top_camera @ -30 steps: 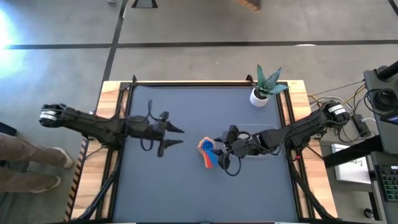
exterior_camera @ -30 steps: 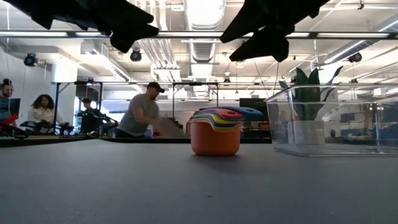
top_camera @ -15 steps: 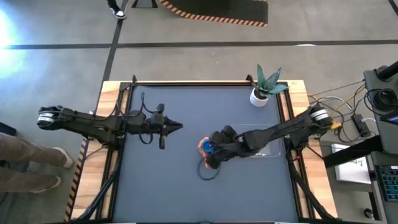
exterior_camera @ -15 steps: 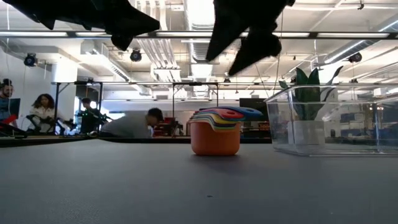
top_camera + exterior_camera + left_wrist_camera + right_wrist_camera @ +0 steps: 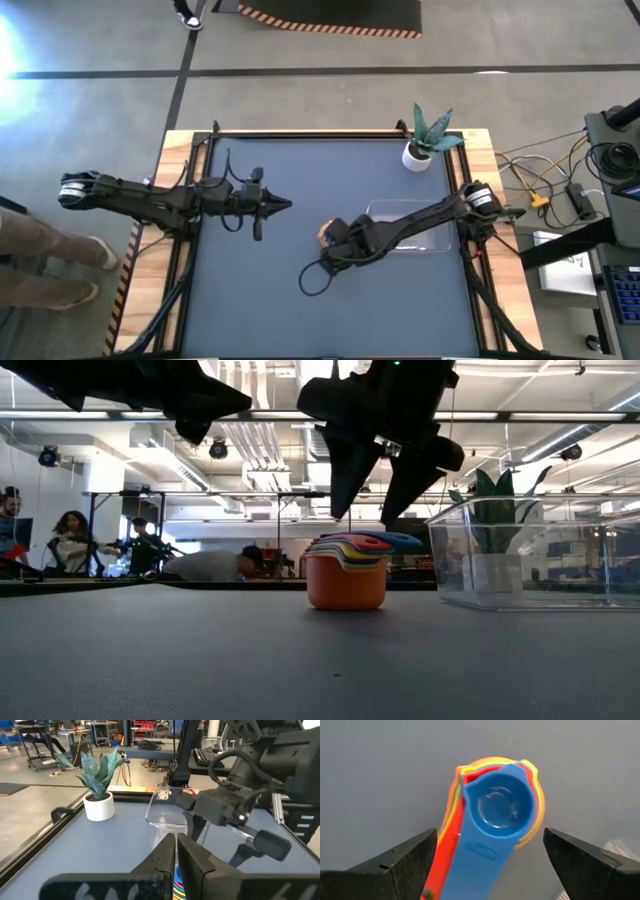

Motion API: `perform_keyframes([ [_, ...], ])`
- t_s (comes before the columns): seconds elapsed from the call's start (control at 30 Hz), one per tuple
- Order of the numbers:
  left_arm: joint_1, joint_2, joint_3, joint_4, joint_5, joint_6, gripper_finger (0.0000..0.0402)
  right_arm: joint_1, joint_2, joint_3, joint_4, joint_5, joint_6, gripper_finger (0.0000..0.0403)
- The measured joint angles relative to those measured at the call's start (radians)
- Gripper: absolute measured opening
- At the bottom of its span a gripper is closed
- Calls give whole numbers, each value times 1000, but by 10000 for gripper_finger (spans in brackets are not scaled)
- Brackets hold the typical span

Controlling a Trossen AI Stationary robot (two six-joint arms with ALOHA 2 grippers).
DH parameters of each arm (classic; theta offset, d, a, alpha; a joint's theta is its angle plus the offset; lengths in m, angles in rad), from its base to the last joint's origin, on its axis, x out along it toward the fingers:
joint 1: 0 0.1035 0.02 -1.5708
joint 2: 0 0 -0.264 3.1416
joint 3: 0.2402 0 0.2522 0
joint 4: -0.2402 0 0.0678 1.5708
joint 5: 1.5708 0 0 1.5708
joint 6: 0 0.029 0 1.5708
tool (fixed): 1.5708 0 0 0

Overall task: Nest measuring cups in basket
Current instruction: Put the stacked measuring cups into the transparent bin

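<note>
The measuring cups (image 5: pixel 346 570) stand nested in one stack, the orange cup's bottom on the table and a blue cup (image 5: pixel 496 809) on top. From overhead only an orange edge of the cups (image 5: pixel 326 232) shows beside my right arm. My right gripper (image 5: pixel 368 498) hangs open a little above the stack, pointing down, one finger over each side of it, touching nothing. The clear basket (image 5: pixel 428 214) rests on the table to the right of the stack and shows again in the low view (image 5: pixel 530 555). My left gripper (image 5: pixel 286 206) is shut over the table's left half, holding nothing.
A white pot with a green plant (image 5: pixel 417 155) stands at the table's far right corner, behind the basket. The dark table (image 5: pixel 260 290) has bare room on its left and near parts. People move in the room beyond the table (image 5: pixel 210 565).
My left gripper has shut and stayed in place. My right gripper has gone toward the table's left edge and down, from beside the stack of cups until it hangs over it. The stack has not moved.
</note>
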Motion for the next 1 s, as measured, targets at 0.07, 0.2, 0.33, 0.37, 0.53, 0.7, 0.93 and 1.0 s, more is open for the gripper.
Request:
perform_keyframes([
  [0.07, 0, 0, -4, 5, 0, 0, 0, 0, -3, 0, -16, -1, 35, 354],
  [0.2, 0, -1, -5, 6, 0, 0, 0, 0, 0, -5, -20, -14, 113, 354],
  [0.33, 0, -1, -5, 6, 0, 0, 0, -1, 19, -6, 7, -34, 129, 354],
  [0.37, 0, -1, -5, 6, 0, 0, 0, -1, 24, -6, 15, -36, 134, 354],
  [0.53, 0, 0, -5, 3, 0, 0, 0, -5, 60, -5, 37, -72, 178, 354],
  [0.7, 0, 0, -5, -1, 0, 0, 0, -18, 100, -2, 57, -96, 204, 354],
  [0.93, 0, 1, -5, -6, 0, 0, 0, -38, 110, 6, 69, -109, 197, 353],
  [1.0, 0, 1, -5, -7, 0, 0, 0, -42, 105, 4, 79, -109, 197, 350],
])
